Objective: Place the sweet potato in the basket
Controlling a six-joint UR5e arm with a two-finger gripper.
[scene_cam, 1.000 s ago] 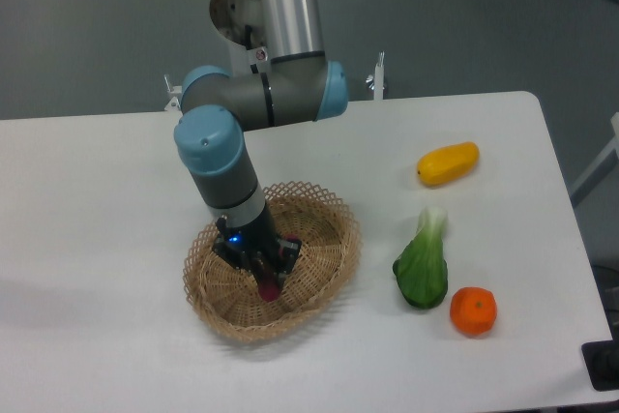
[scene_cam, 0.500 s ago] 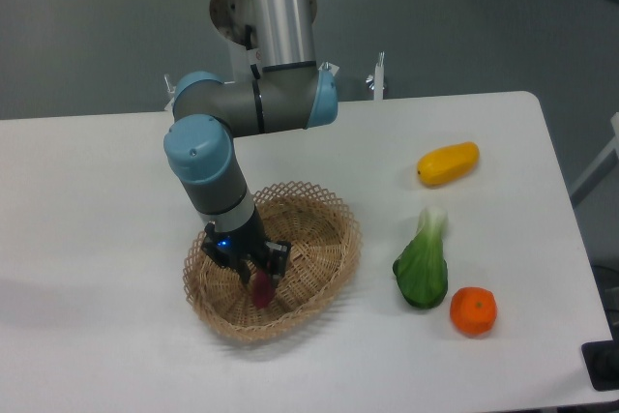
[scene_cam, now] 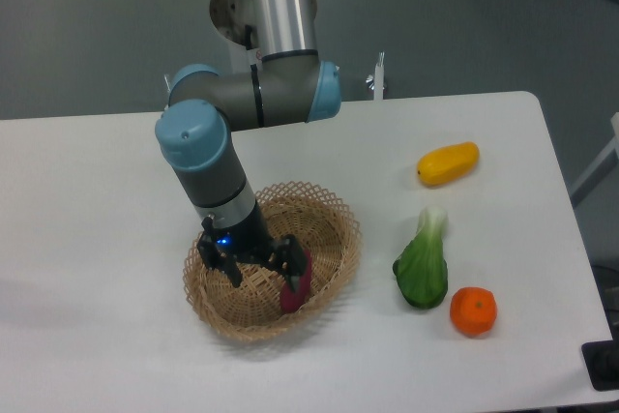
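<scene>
One robot arm reaches down over a white table [scene_cam: 97, 200], its gripper [scene_cam: 259, 268] just above the basket [scene_cam: 334, 215], a shallow oval of light tan wicker with an openwork looped rim. The gripper's two dark fingers [scene_cam: 232, 273] stand spread apart, with nothing clamped between them. The sweet potato [scene_cam: 295, 282], a small magenta-purple tuber, lies inside the basket near its front right wall, leaning against the weave and below the right-hand finger; whether that finger touches it cannot be told. By the look of it, the placing itself is done, since the tuber sits in the basket and the fingers are parted; what seems left is only for the arm to move away. To the right of the basket, well apart from it, three other items rest on the table: a yellow-orange oblong item [scene_cam: 448, 162] farthest back, a green leafy vegetable [scene_cam: 423, 266] nearer the front, and a round orange fruit [scene_cam: 473, 309] just beside the vegetable's lower end. The tabletop is plain, smooth and white with rounded corners. Behind it, the room shows a dull grey-green floor or wall, out of focus.
</scene>
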